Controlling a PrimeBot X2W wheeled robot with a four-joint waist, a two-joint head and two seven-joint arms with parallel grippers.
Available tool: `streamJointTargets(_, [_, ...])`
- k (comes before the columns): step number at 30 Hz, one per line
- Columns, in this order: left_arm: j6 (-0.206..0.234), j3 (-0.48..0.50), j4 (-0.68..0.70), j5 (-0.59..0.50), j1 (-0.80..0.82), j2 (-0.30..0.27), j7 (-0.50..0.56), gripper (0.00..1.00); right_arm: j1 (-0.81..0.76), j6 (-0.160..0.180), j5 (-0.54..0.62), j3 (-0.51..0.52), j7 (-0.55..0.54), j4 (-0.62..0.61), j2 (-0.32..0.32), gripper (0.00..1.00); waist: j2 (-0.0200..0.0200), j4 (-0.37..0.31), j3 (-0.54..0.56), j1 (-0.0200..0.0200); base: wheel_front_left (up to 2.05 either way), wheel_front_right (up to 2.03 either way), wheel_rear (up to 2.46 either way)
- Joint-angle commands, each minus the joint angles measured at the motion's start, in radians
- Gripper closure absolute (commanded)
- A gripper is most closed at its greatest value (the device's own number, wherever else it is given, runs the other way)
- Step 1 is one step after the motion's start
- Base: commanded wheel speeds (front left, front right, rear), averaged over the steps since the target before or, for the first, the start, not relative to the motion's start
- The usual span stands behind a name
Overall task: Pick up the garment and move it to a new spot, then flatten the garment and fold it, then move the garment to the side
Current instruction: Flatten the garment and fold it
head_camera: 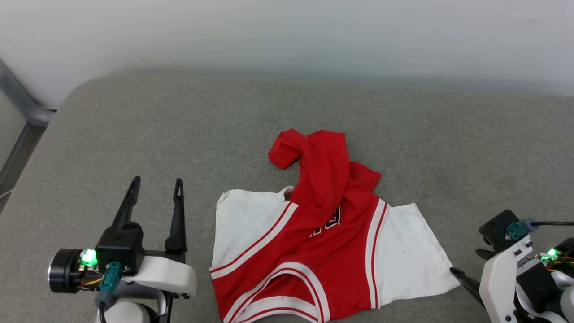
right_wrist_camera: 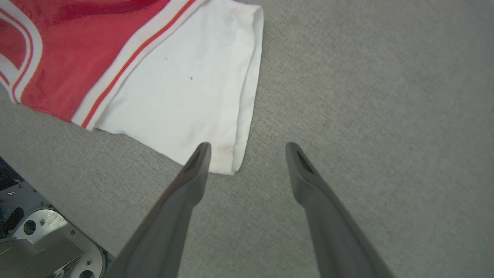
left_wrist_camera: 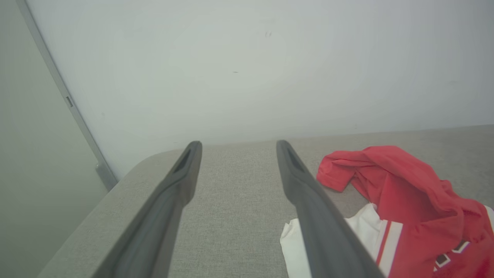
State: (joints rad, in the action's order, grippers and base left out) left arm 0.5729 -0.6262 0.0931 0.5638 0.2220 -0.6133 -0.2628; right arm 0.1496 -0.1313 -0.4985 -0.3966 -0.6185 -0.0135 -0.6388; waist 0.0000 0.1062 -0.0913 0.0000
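The garment [head_camera: 314, 242] lies on the grey cushioned surface [head_camera: 134, 130], its striped collar toward the near edge and both white sleeves spread out. Its red lower part is bunched and flipped over the chest print. My left gripper [head_camera: 157, 185] is open to the left of the left sleeve, a hand's width away and holding nothing. In the left wrist view the left gripper [left_wrist_camera: 239, 144] points at the wall, with the garment [left_wrist_camera: 409, 193] to its right. My right gripper [right_wrist_camera: 247, 147] is open just above the surface, the corner of the white sleeve [right_wrist_camera: 193, 96] by its left finger.
A pale wall [head_camera: 287, 36] rises directly behind the surface. A grey metal frame [head_camera: 22, 107] stands at the far left beyond the rounded corner. Bare grey cloth lies beyond and to both sides of the garment. My base [right_wrist_camera: 38, 239] shows in the right wrist view.
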Motion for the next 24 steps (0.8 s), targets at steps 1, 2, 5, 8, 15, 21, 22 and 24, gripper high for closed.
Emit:
streamJointTargets(1, [-0.009,0.013,0.002,-0.017,-0.017,0.016,-0.002,0.00,0.020,0.001,-0.014,-0.008,-0.010,0.010,-0.003,0.00,0.0000,0.013,-0.018,0.0000,0.00,0.00,0.00])
streamJointTargets(2, [-0.018,0.026,0.000,-0.033,-0.027,0.030,-0.002,0.00,0.029,0.001,-0.018,-0.017,-0.020,0.019,-0.009,0.00,0.0000,0.019,-0.027,0.0000,0.00,0.00,0.00])
streamJointTargets(5, [-0.055,0.070,-0.017,-0.076,-0.039,0.070,-0.002,0.00,0.053,0.001,-0.035,-0.042,-0.031,0.055,-0.005,0.00,0.0000,0.036,-0.055,0.0000,0.00,0.00,0.00])
streamJointTargets(8, [-0.092,0.111,-0.037,-0.117,-0.046,0.113,-0.002,0.00,0.073,0.001,-0.040,-0.069,-0.026,0.108,0.004,0.00,0.0000,0.052,-0.082,0.0000,0.00,0.00,0.00])
streamJointTargets(15, [-0.171,0.200,-0.077,-0.198,-0.057,0.193,-0.003,0.00,0.055,-0.001,-0.066,-0.187,-0.008,0.255,0.047,0.00,0.0000,0.071,-0.107,0.0000,0.00,0.00,0.00])
streamJointTargets(21, [-0.217,0.271,-0.102,-0.252,-0.088,0.236,-0.003,0.00,0.077,0.000,-0.099,-0.138,0.115,0.292,0.038,1.00,0.0000,0.041,-0.083,0.0000,0.00,0.00,0.00])
streamJointTargets(22, [-0.223,0.280,-0.105,-0.259,-0.093,0.240,-0.003,0.00,0.080,0.001,-0.106,-0.112,0.134,0.297,0.029,1.00,0.0000,0.035,-0.077,0.0000,0.00,0.00,0.00])
streamJointTargets(24, [-0.239,0.302,-0.114,-0.272,-0.101,0.247,-0.003,0.00,0.085,0.002,-0.111,-0.057,0.162,0.309,0.001,1.00,0.0000,0.021,-0.066,0.0000,0.00,0.00,0.00])
